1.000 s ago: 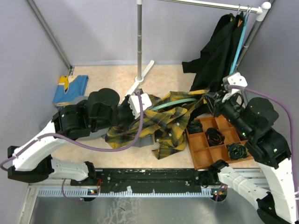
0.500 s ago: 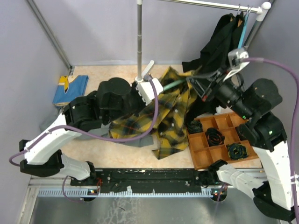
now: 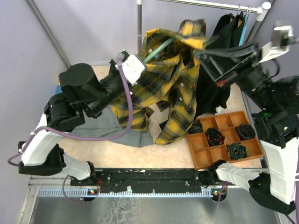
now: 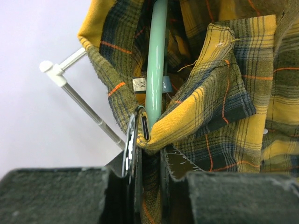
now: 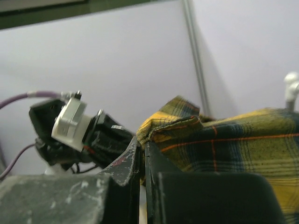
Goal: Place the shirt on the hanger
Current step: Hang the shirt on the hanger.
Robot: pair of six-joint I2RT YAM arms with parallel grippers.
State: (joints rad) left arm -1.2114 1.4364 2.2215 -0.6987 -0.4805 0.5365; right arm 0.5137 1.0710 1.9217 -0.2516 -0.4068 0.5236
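The shirt (image 3: 173, 88), yellow and dark plaid, hangs in the air in front of the rail. The pale teal hanger (image 3: 159, 49) lies inside its collar. In the left wrist view the hanger bar (image 4: 155, 65) runs down past the collar label into my left gripper (image 4: 150, 140), which is shut on the folded collar cloth. I cannot tell whether the bar is pinched too. My left gripper (image 3: 144, 59) holds the shirt's left shoulder. My right gripper (image 3: 200, 50) holds the other shoulder higher up. In the right wrist view the right gripper (image 5: 142, 144) is shut on a shirt edge (image 5: 173, 128).
A black garment (image 3: 224, 42) hangs from the metal rail (image 3: 210, 4) at the back right, right behind the shirt. A vertical pole (image 3: 139, 23) stands behind it. An orange tray (image 3: 208, 161) with black coils sits front right. Grey cloth (image 3: 93, 126) lies under the left arm.
Both arms have risen, lifting the shirt and hanger off the table and back toward the rail. The shirt now hangs free instead of lying crumpled.
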